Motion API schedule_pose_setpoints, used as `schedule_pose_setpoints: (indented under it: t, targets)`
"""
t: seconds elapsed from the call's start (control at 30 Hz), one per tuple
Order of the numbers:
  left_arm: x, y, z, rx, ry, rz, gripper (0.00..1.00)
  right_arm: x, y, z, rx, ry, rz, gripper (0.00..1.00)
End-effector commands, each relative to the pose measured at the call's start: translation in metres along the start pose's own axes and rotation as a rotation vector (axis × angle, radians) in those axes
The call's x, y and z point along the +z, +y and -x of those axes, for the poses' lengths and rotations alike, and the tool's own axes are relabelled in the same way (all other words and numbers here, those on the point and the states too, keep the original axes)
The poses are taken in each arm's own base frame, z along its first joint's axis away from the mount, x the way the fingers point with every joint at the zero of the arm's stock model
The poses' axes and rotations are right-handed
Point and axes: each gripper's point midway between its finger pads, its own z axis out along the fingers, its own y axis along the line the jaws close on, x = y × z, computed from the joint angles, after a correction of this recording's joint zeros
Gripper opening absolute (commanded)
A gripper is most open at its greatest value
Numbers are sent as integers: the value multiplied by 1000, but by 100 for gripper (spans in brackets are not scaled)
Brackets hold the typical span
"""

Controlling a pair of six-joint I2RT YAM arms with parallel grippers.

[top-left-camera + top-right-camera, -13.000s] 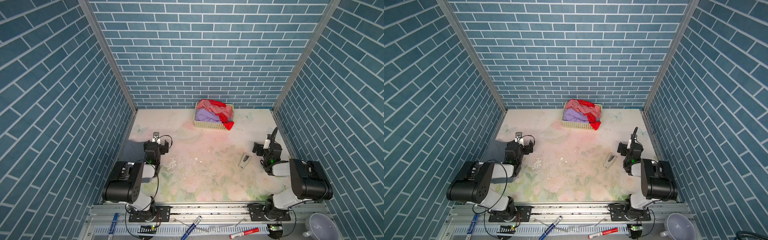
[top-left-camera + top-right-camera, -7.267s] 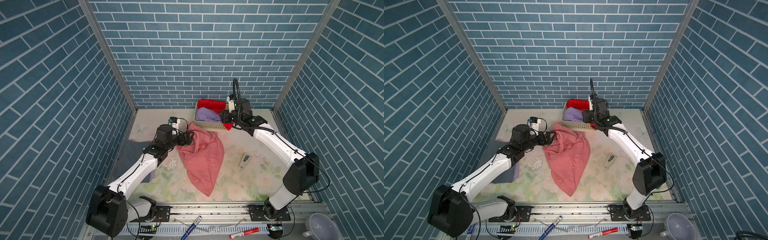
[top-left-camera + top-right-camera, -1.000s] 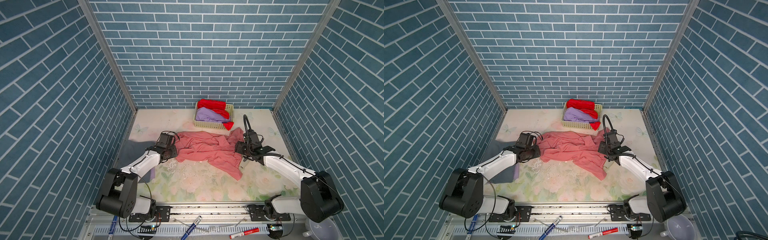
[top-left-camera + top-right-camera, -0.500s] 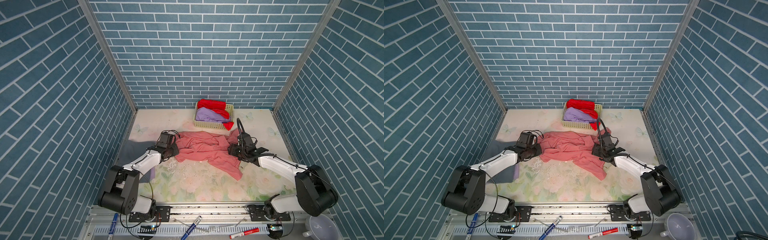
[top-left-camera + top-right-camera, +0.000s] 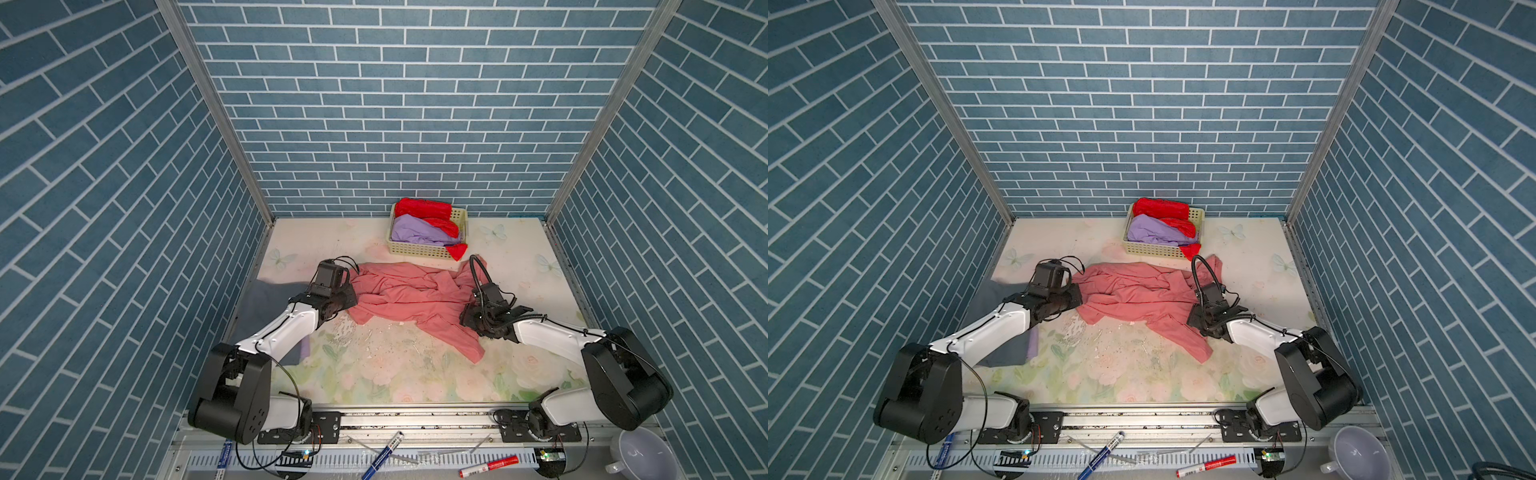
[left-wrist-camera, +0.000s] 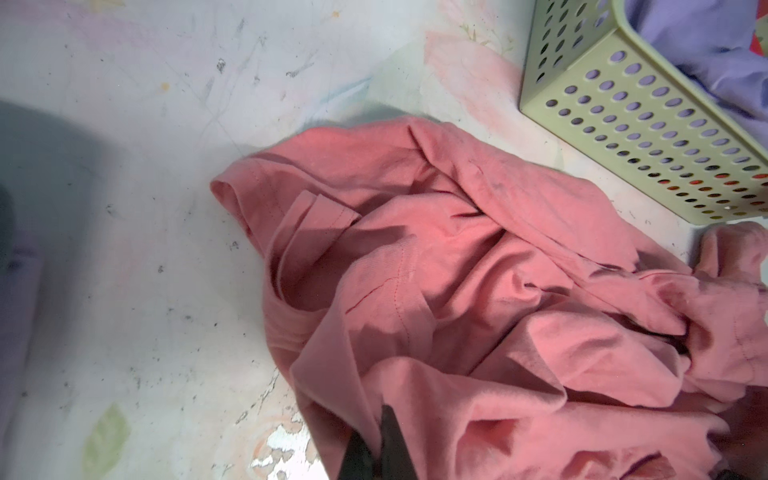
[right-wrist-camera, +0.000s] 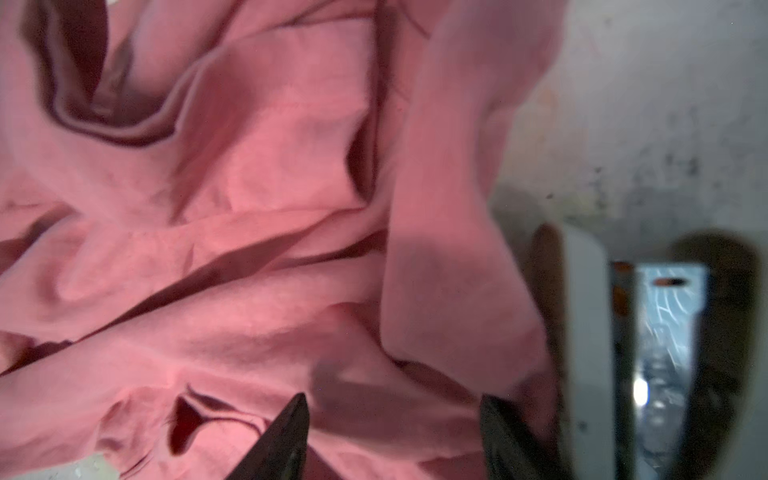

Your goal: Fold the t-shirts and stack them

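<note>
Jaws of the left gripper (image 6: 380,444), wide open a moment ago, now pinch shut on the left edge of the crumpled salmon pink cloth t-shirt (image 5: 411,299), which sprawls just in front of the cream plastic lattice basket (image 5: 419,250). In front of that basket's right corner, the right gripper (image 7: 392,415) hovers with black fingers spread over the shirt's other end, grasping nothing. One side is secured; spreading it flat likely awaits the second grip.

Nothing legible can be made out tbh; print on the blue marker (image 5: 382,455) just below the front rail (image 5: 415,420) is too tiny.
</note>
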Motion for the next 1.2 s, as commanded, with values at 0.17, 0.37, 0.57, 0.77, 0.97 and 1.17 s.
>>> schedule_pose_setpoints:
  t: [0.17,0.37,0.57,0.77,0.97,1.17]
  targets:
    - [-10,4,0,4,-15,11,7,-9,-74,-7,37,0,-246,69]
    - [-11,4,0,3,-12,13,6,-12,-98,-6,89,13,-255,70]
    - [-10,3,-6,-11,13,0,4,-23,-110,-5,166,25,-301,70]
    - [-11,-7,-12,-25,29,-56,3,-46,-141,-2,216,-16,-375,72]
    - [-14,-11,-12,-20,29,-71,3,-53,-158,-1,265,1,-390,72]
    - [-17,-11,-13,-15,27,-73,3,-70,-182,7,299,-7,-457,73]
